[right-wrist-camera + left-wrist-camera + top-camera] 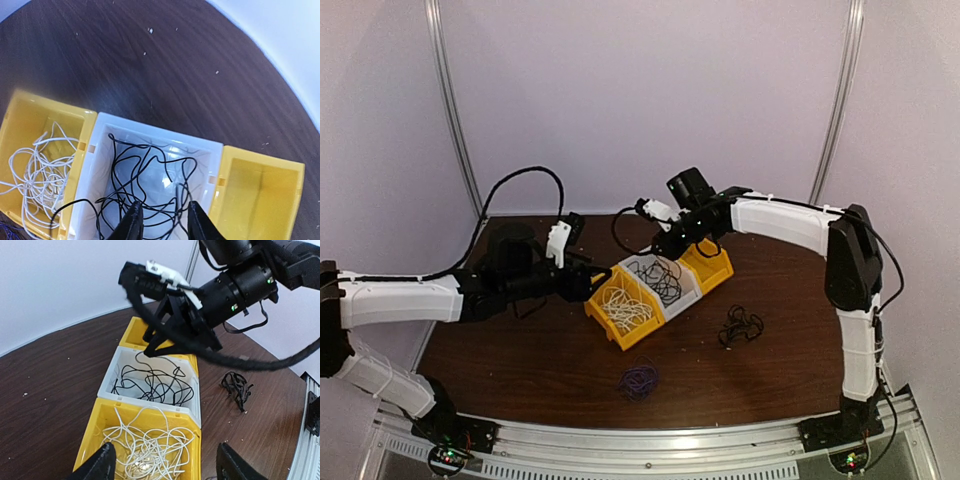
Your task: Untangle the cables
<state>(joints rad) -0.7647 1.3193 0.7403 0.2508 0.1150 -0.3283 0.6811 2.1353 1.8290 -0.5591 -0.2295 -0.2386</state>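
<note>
While left pincer (167, 462) gapes wide and right pincer (162, 222) narrowly, four cables (741, 326) and three bins (150, 402) show.

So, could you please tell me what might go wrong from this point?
The thin black cord in the white plastic bin runs between the open tips of the right pincer, so lifting away might drag it out. The left pincer hovers open over the thin white cord in the near yellow plastic bin and could snag it.
</note>
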